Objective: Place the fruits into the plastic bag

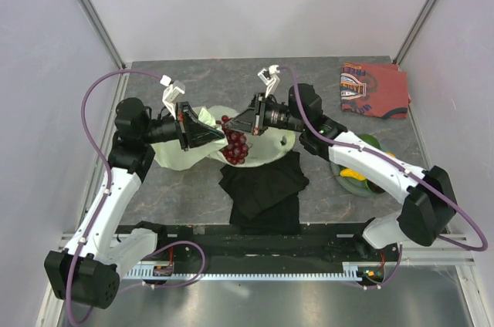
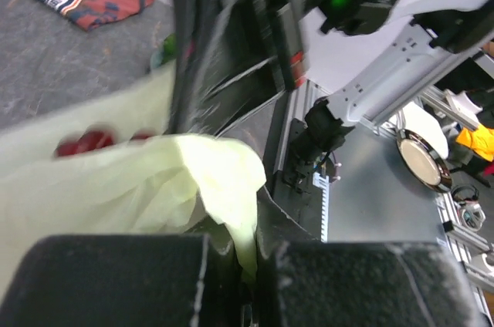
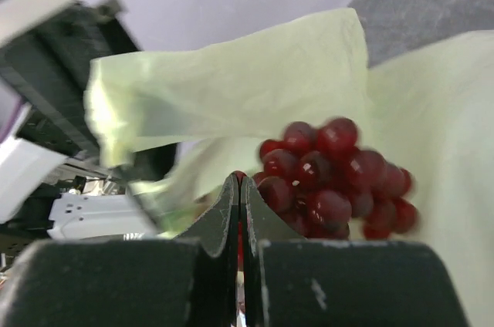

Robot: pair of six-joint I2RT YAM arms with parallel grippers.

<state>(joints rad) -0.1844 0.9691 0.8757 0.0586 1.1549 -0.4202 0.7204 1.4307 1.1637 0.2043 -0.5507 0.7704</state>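
Pale yellow-green plastic of the bag (image 1: 176, 159) lies crumpled in the middle of the table (image 1: 177, 197), just behind the black cloth (image 1: 262, 188); the left claw (image 2: 245, 261) is clamped on a fold of its rim, holding that edge up. The right claw (image 3: 239, 187) is pinched shut on the grape bunch (image 3: 332, 180), which hangs at the bag's mouth between the two claws, against the plastic; a yellow fruit (image 1: 353, 175) and a green fruit (image 1: 369, 142) sit on the plate (image 1: 345, 188) to the right, partly under the right arm.
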